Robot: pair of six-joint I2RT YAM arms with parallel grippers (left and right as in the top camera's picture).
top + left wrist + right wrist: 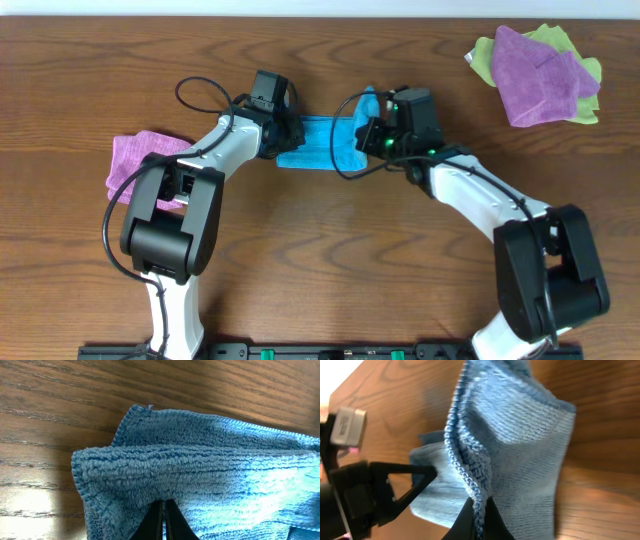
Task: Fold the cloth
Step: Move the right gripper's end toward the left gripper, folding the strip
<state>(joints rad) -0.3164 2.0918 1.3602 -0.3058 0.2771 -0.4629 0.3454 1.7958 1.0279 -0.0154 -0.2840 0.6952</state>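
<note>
Light, floppy cloth [320, 143] is best held by its edges, where left fingers [156, 527] and right fingers [497, 530] are clenched on it.

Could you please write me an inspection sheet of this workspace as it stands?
Surface: wooden table, brown grain.
Job's things: turquoise cloth mid-table, bunched, partly doubled over.
Clutter: left purple cloth partly under the left arm; right purple cloth lying on a lime-green cloth, far right.
Grippers: left gripper and right gripper each shut on a cloth edge.
Cables: black cable loops over the cloth; another by the left wrist.
Surroundings: nothing seen.
</note>
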